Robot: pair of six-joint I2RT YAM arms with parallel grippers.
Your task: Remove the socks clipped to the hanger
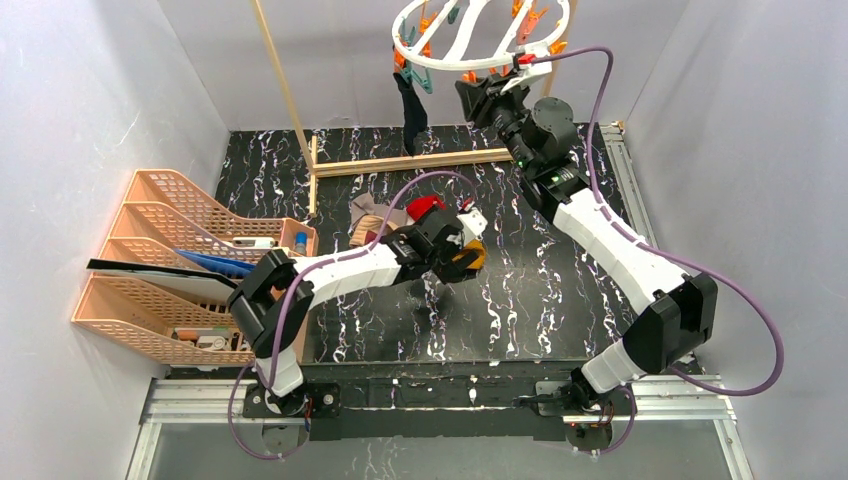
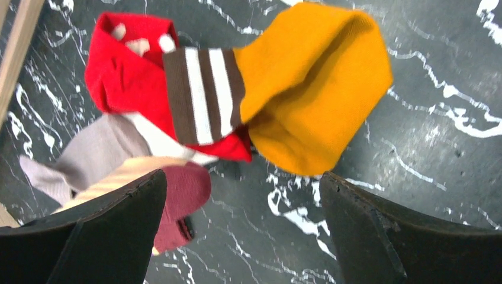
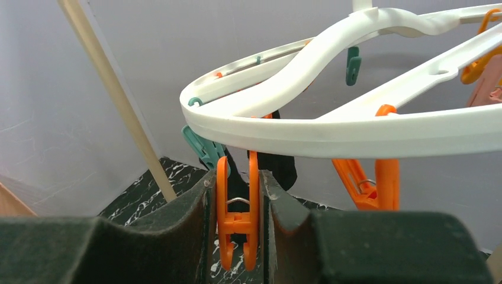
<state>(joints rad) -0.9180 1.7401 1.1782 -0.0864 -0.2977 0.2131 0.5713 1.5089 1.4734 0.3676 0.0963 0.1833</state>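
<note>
Up at the top middle: my right gripper (image 3: 237,195) is clamped on a dangling orange plastic clothespin (image 3: 237,222) under the round white plastic hanger (image 3: 355,133).
Down at mid-table: my left gripper (image 2: 243,177) gapes wide, holding nothing, above the black marbled tabletop (image 2: 414,148).
Loose socks: red fabric sock (image 2: 130,77), mustard sock (image 2: 319,89), grey sock (image 2: 95,148) and maroon sock (image 2: 183,189) lie bunched beneath my left jaws.
Clipped sock: black fabric sock (image 1: 410,110) hangs from the hanger's left side.
</note>
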